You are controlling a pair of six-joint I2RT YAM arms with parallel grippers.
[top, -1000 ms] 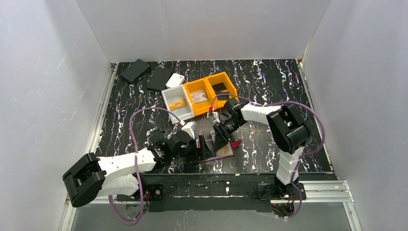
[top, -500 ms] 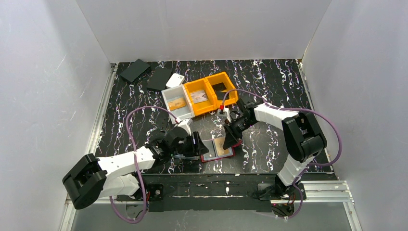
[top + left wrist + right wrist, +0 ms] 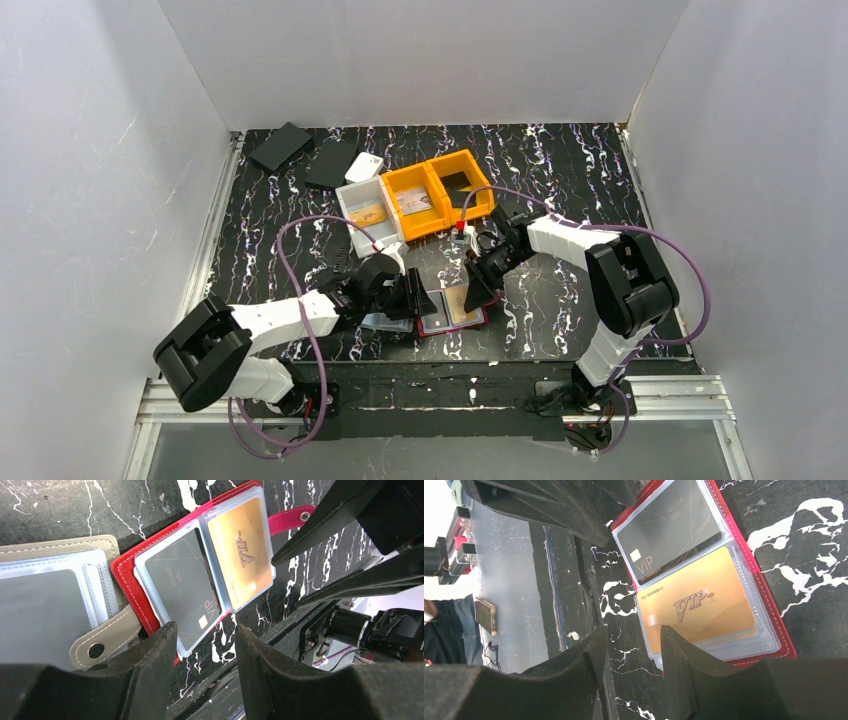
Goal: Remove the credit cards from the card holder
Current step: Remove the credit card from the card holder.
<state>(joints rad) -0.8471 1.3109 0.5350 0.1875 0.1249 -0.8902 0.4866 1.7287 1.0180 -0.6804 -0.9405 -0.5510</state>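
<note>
A red card holder lies open and flat near the table's front edge. Its clear sleeves show a dark VIP card and a gold VIP card; both also show in the right wrist view, the dark card and the gold card. My left gripper is open and empty just left of the holder, its tips at the dark card's near corner. My right gripper is open and empty at the holder's right side, its tips beside the gold card's edge.
A beige card holder with a grey card in its clear sleeve lies open left of the red one, under my left gripper. A white bin and two orange bins holding cards stand behind. Black flat items lie at the back left.
The red holder still lies flat and open. My right gripper has moved right and back off it. My left gripper has shifted slightly right and away from the front edge.
</note>
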